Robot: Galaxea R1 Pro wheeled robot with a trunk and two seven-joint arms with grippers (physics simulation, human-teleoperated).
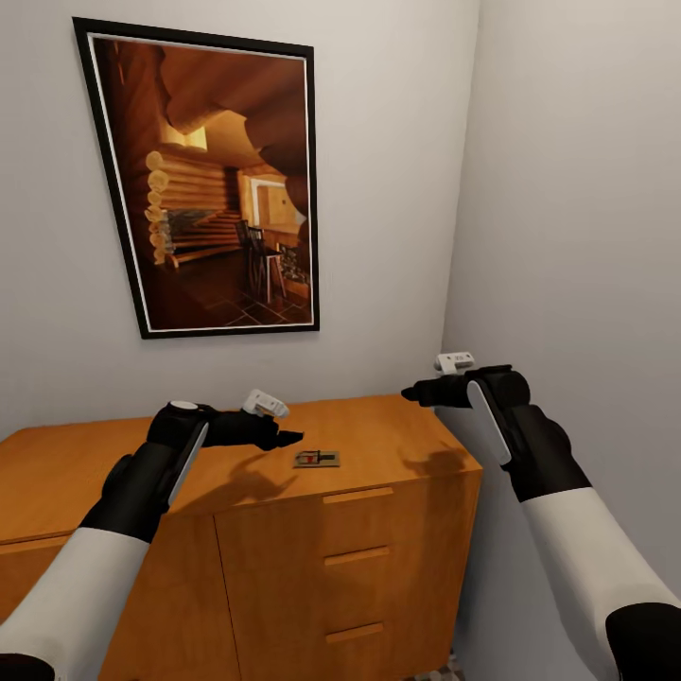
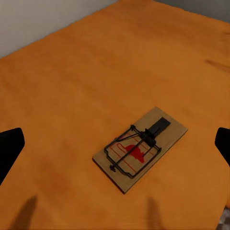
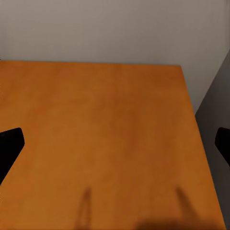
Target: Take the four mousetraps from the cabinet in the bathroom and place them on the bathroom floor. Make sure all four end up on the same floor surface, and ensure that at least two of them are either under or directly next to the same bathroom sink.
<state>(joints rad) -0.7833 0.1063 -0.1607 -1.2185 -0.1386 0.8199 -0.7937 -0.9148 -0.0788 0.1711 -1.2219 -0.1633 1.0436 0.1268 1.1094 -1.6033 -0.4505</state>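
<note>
The left gripper [image 1: 284, 439] hovers over the flat top of the cabinet [image 1: 397, 430], its fingers spread wide and holding nothing; in the left wrist view the two dark fingertips [image 2: 10, 146] stand far apart at the picture's edges with a mousetrap on the wood between them. Just to the right of it and slightly nearer the front edge lies one mousetrap [image 1: 316, 460], flat on the cabinet top, near the gripper and untouched by it. From the left wrist the mousetrap [image 2: 140, 147] shows its tan board, dark wire spring and red mark.

The right gripper [image 1: 412, 392] hangs above the cabinet's right end near the side wall [image 1: 586, 218], also wide open and empty, its fingertips [image 3: 11, 143] apart over plain wood. A framed picture [image 1: 210, 180] of a log interior hangs on the far wall above the cabinet.
</note>
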